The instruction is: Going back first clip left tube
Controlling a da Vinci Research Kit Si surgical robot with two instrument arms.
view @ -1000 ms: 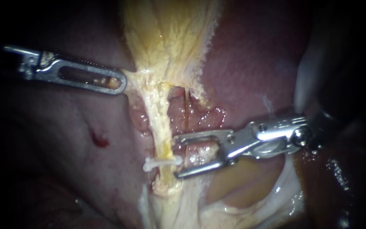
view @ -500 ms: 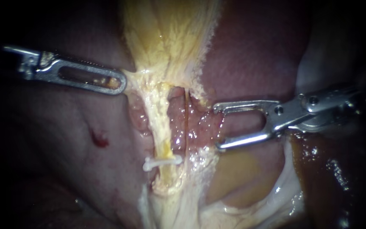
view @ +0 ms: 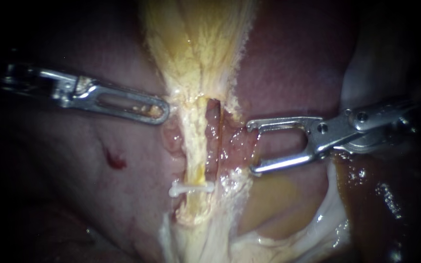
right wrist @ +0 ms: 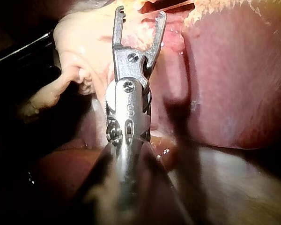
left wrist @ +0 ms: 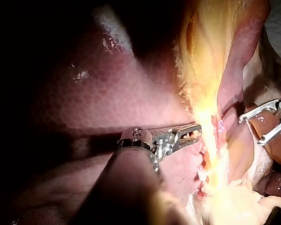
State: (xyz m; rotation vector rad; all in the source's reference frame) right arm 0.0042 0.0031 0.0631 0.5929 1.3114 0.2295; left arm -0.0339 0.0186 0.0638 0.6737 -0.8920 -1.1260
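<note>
Clip [view: 191, 187] across left tube [view: 194, 153]; right instrument [view: 250, 147] hand released; left instrument [view: 161, 113] hand clenched on gallbladder [view: 196, 53].

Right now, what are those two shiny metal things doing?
Two surgical instruments are working on a pale tube beside the liver. A white clip sits across the tube. The right instrument has open, empty jaws off to the side of it. The left instrument touches the yellowish tissue farther along the tube.
</note>
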